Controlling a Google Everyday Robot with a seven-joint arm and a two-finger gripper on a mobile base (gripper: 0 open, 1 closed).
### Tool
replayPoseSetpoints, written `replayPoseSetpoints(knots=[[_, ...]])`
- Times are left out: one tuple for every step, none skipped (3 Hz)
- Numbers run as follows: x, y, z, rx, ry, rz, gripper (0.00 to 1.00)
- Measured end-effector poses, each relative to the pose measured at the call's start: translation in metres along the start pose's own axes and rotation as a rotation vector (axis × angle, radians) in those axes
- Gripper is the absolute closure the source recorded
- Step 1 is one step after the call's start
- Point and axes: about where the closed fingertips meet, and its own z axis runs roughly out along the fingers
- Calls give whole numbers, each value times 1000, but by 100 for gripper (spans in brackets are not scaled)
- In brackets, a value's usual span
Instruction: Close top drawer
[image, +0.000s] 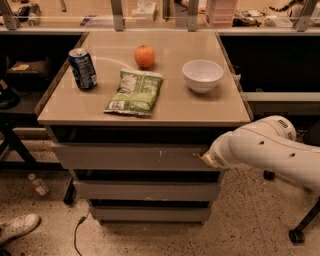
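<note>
The top drawer (125, 156) is a wide grey-beige front with small white scratches right of centre, just under the tabletop. It stands out only slightly past the cabinet, with a dark gap above it. My gripper (204, 159) is at the end of the white arm (265, 147) coming in from the right. It is pressed against the right end of the drawer front.
On the tan tabletop (200, 107) lie a blue soda can (83, 69), a green chip bag (134, 91), an orange (144, 56) and a white bowl (202, 75). Two shorter grey drawers (145, 190) sit below. A plastic bottle (38, 184) and a white shoe (17, 227) lie on the floor at left.
</note>
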Motion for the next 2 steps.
replayPoseSetpoints(knots=[[24, 0, -22, -15, 68, 27, 100], [98, -3, -106, 14, 200, 190, 100]])
